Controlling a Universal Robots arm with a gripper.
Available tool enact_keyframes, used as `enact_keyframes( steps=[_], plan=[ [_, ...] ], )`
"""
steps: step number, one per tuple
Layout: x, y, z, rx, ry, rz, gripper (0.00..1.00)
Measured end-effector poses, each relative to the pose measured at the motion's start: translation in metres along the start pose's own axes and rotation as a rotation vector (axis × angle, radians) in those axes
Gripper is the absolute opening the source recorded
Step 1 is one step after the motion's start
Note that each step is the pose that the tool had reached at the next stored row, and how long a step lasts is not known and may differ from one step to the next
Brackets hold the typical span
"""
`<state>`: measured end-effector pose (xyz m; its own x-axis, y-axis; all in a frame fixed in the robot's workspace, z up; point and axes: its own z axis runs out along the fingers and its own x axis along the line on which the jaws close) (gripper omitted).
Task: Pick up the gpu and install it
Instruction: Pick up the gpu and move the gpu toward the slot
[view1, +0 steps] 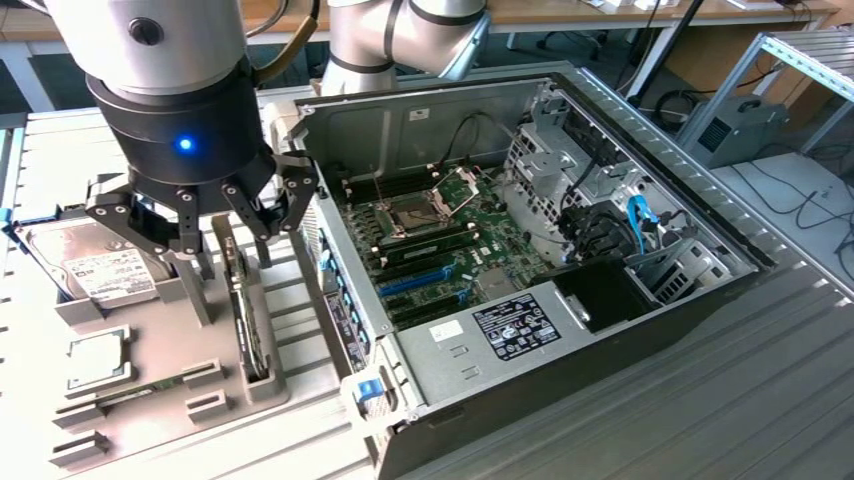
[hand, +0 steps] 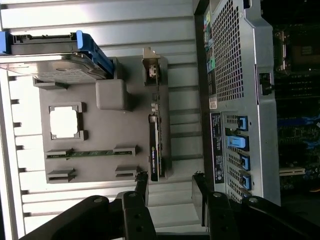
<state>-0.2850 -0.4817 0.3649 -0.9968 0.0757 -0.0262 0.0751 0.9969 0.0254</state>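
Fingers (view1: 198, 275) partly open, my end effector (view1: 234, 262) has hold of nothing and hangs in the upper left of the exterior view. Just below it the gpu (view1: 243, 320) stands on edge in a slot of the grey holder (view1: 154, 325) on the surface, left of centre in that frame. The hard drive (view1: 100, 268) sits at the holder's left, and the open computer case (view1: 534, 250) takes the middle and right. From my wrist, the gpu (hand: 155, 140) lines up with the gap of my end effector (hand: 170, 192), beside the case (hand: 235, 90).
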Motion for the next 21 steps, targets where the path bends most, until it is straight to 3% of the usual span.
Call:
enact_keyframes(
  steps=[5, 7, 21],
  plan=[
    [0.000, 0.0000, 0.0016, 0.0033, -0.0002, 0.000, 0.48],
    [0.000, -0.0001, 0.0057, 0.0099, -0.0007, 0.000, 0.48],
    [0.001, -0.0007, 0.0262, 0.0368, -0.0027, -0.001, 0.48]
  ],
)
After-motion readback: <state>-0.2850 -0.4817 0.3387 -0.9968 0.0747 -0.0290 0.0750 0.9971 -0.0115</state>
